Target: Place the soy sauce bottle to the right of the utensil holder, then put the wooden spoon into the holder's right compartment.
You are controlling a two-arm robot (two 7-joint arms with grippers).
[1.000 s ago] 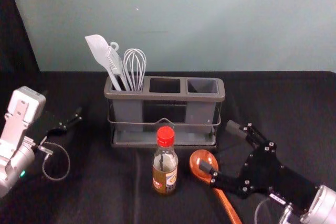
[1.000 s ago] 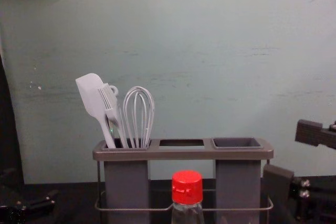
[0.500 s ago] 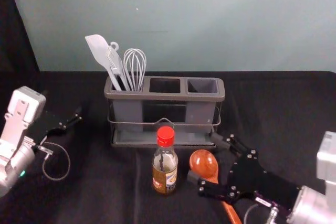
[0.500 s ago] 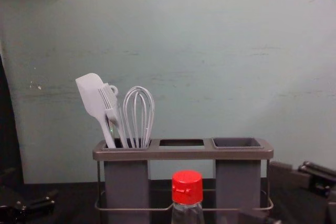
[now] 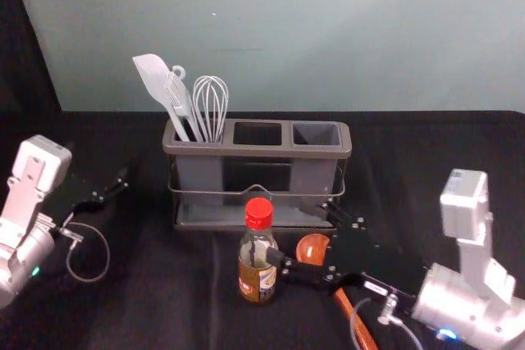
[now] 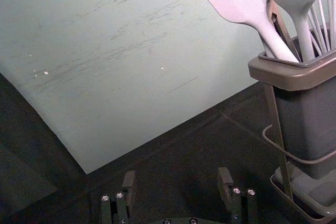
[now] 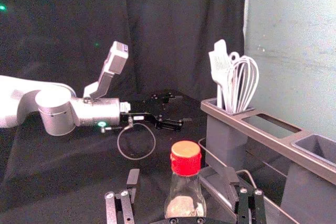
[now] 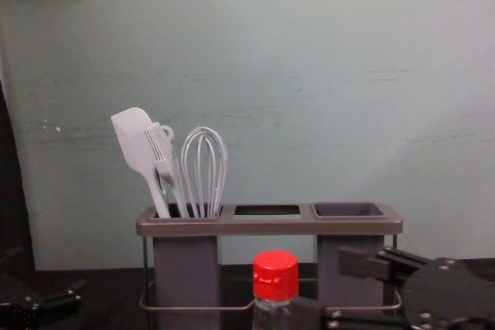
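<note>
1. Compared with the earlier head views, the right gripper (image 5: 299, 234), black with two fingers, has moved left, from over the spoon to the bottle's right edge.
2. The bottle, spoon, holder and left gripper are where they were.
3. The right gripper reaches in from the right, pointing left, one finger nearer and one farther. Its fingers are apart; in its wrist view the bottle stands ahead, in line with the gap. Whether the near finger touches it, I cannot tell.
4. The clear glass soy sauce bottle with a red plastic cap (image 5: 259, 213) stands upright on the near side of the grey plastic utensil holder with a wire frame (image 5: 197, 150).
5. The reddish-brown wooden spoon (image 5: 312, 248) lies right of the bottle, handle running near and right, partly beneath the right gripper.
6. White kitchen utensils (image 5: 211, 104) stand in the holder's left compartment.
7. The black left gripper (image 5: 97, 163) is parked at left, fingers apart.
</note>
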